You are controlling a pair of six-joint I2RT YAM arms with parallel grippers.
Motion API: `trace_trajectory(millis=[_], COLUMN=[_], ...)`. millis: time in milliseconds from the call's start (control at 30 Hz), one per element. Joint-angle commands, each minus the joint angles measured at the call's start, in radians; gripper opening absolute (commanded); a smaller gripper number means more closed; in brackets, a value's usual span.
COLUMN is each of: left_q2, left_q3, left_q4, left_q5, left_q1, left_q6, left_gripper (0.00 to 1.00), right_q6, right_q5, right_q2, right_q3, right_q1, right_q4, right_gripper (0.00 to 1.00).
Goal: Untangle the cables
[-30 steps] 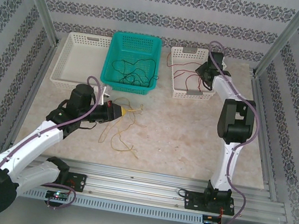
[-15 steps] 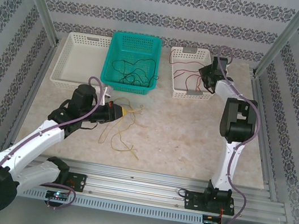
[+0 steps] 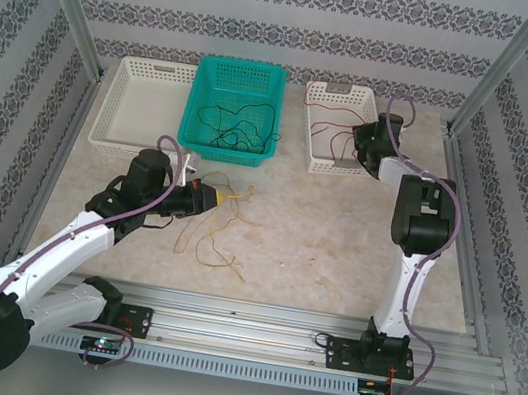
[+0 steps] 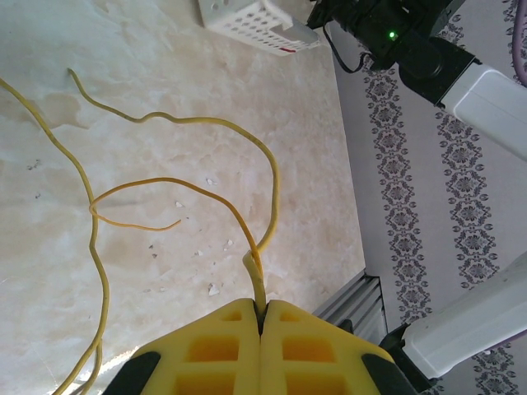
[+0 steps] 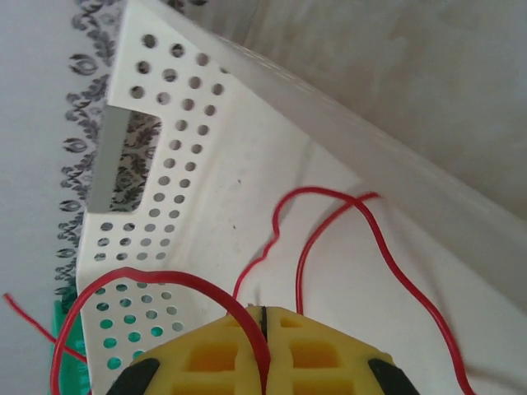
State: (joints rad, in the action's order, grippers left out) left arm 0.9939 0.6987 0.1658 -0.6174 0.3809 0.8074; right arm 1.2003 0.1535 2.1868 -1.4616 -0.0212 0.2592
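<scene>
Top external: yellow cable (image 3: pixel 206 239) on marbled beige table (image 3: pixel 338 240); striped patterned walls (image 3: pixel 271 36).

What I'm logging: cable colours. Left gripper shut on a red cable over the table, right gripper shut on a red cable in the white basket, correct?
No: the left wrist view shows the left gripper shut on a yellow cable, not red. The right gripper, shut on a red cable in the white basket, stands.
</scene>
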Motion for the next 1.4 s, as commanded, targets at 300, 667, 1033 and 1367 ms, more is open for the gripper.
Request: trace_trajectory(millis=[300, 667, 1033, 1367], left_q2=[0.016, 0.003, 0.011, 0.018], left_q3=[0.005, 0.012, 0.007, 0.001], left_q4=[-0.019, 0.011, -0.001, -0.002], left_q5=[0.013, 0.024, 0.019, 0.018], left_q1=[0.019, 0.019, 0.02, 0.026], left_q6=[-0.032, -0.054, -0.054, -0.05], left_gripper=[0.0, 0.0, 0.0, 0.0], right_q6=[0.017, -0.103, -0.087, -0.163], right_q5=[-0.025, -0.122, -0.103, -0.168], right_q2=[-0.037, -0.195, -0.206, -0.089], right_q3=[0.031, 0.013, 0.082, 0.054], right_q1=[-0.022, -0.026, 0.007, -0.025], right_q4=[0.095, 0.062, 0.068, -0.083], right_gripper=[0.0, 0.0, 0.0, 0.0])
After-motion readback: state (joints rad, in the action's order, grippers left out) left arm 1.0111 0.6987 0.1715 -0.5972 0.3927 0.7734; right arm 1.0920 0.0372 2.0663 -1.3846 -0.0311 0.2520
